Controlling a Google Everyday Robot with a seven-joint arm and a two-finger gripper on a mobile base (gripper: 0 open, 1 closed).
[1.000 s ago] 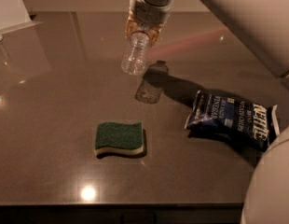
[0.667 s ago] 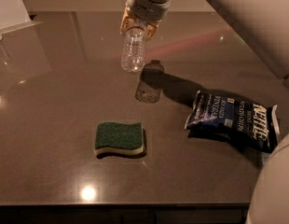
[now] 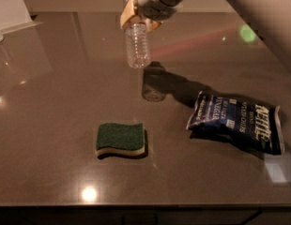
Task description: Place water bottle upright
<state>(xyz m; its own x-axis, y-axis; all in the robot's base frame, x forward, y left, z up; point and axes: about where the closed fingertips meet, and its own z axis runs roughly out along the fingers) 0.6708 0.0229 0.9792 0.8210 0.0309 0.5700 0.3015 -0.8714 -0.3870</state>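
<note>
My gripper (image 3: pixel 138 17) is at the top centre of the camera view, shut on the neck end of the water bottle (image 3: pixel 137 46). The bottle is clear and ribbed. It hangs almost upright below the fingers with its base downward, well above the dark table (image 3: pixel 51 125). Its cap is hidden by the gripper. Its shadow and reflection lie on the table to the lower right of it.
A green and yellow sponge (image 3: pixel 120 139) lies flat at front centre. A dark blue chip bag (image 3: pixel 237 121) lies at the right. My arm crosses the upper right corner. A pale object stands at the far left edge.
The gripper has lifted the bottle slightly up and to the left, and the bottle has swung from a tilt to nearly vertical.
</note>
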